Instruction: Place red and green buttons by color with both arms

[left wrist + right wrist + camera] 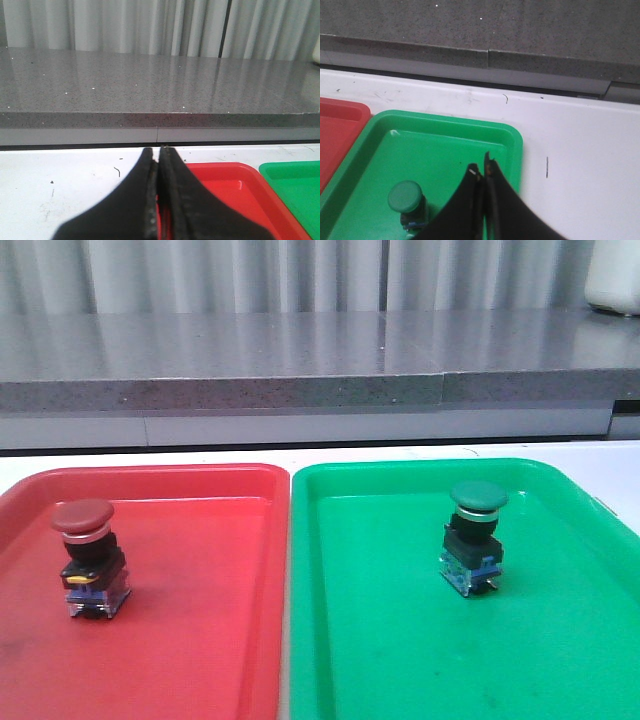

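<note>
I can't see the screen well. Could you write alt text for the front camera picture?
A red button stands upright in a red tray on the left, and a green button stands upright in a green tray on the right. The trays sit side by side on a white table; no robot arms show.

Two trays sit side by side on the bench (200, 455). One button (90, 555) stands in the left tray (200, 640). The other button (475, 537) stands in the right tray (400, 660).
</note>
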`<state>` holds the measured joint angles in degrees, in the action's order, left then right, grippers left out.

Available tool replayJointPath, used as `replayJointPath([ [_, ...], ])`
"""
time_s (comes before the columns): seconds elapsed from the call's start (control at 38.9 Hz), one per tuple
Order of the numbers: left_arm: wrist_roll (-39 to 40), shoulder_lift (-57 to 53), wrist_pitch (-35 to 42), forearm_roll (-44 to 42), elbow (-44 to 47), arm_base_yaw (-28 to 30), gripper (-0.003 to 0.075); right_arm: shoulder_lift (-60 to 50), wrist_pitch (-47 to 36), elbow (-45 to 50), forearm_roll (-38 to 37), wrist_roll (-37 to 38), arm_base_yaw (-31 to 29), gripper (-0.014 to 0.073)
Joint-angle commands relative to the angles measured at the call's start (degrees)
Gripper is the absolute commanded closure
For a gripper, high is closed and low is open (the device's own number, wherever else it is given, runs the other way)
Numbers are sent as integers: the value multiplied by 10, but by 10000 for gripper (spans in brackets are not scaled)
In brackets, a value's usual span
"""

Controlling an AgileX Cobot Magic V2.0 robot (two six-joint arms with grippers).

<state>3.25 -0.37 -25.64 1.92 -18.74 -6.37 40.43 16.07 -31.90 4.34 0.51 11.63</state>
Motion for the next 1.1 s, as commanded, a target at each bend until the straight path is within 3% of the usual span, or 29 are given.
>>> replayJointPath([
  [0.0, 6, -7, 44, 6, -14, 3, 740, -77, -58, 45, -4, -1, -3, 662],
  [0.21, 6, -7, 44, 6, -14, 3, 740, -226, -55, 117, -4, -1, -3, 662],
  [0.36, 6, -7, 44, 6, -14, 3, 740, -277, -42, 133, -4, -1, -3, 662],
  [1.08, 6, -7, 44, 6, -14, 3, 740, -280, -40, 133, -4, -1, -3, 662],
])
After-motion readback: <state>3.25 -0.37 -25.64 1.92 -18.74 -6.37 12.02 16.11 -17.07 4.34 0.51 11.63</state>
